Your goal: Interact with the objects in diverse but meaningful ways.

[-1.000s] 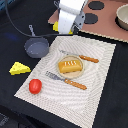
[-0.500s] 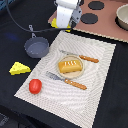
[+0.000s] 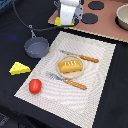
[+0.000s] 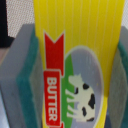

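1. Yellow cardboard-look butter block (image 4: 75, 60), printed with a red "BUTTER" ribbon and a cow, sits clamped between the green-padded fingers (image 4: 27, 85) of the gripper (image 3: 68, 21).
2. Over the last second the gripper has moved horizontally above the far edge of the striped cloth placemat (image 3: 97, 95), so the block hangs clear of the surface, near the brown toy stovetop (image 3: 107, 25).
3. That move suggests the grasp is secure and a carry is under way.
4. Nearby rest the golden bread loaf (image 3: 69, 65), the grey long-handled saucepan (image 3: 37, 48), the yellow holed cheese wedge (image 3: 18, 68) and the red tomato (image 3: 35, 85), all unmoved.
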